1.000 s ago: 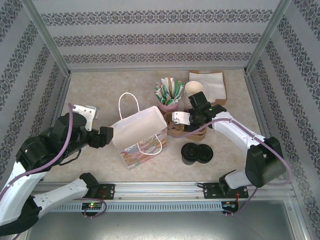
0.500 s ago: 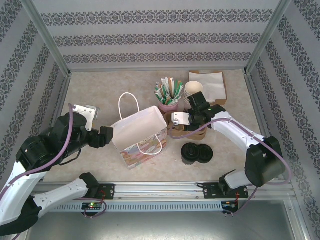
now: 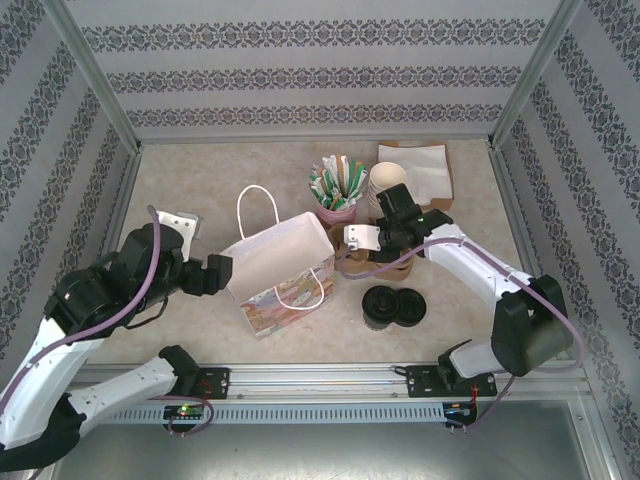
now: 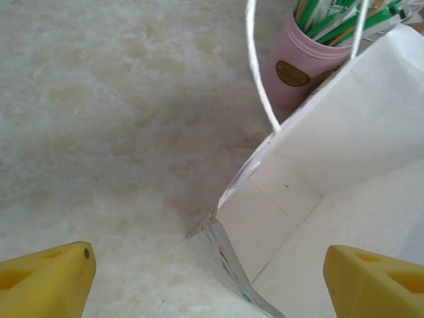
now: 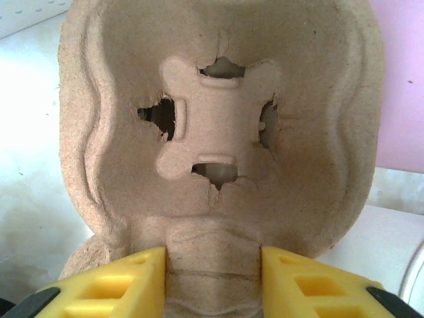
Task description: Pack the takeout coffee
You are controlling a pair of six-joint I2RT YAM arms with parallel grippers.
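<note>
Two jobs in hand.

Left gripper point(image 3: 216, 272) sits at the left end of the white paper bag point(image 3: 280, 262), middle of the tabletop point(image 3: 190, 180). Its fingers point(image 4: 46, 278) are wide and straddle the bag's end wall, likely to steady or spread the mouth for loading. The bag is upright and open: thin creased paper, cord handles, printed lower band.

Right gripper point(image 5: 213, 281) is over the pulp cup carrier point(image 5: 212, 132), just right of the bag. Its fingers point(image 5: 112, 288) are narrow and pressed against both sides of a raised rib, apparently a lifting grip. Carrier is rough moulded tan fibre; cross-cut cup well, torn flaps.

Takeout coffee point(image 3: 378, 304) stands toward the near edge, in front of the carrier, untouched. Round black lid on top, cup body barely visible. A loose black lid point(image 3: 409, 307) lies just beside it.
</note>
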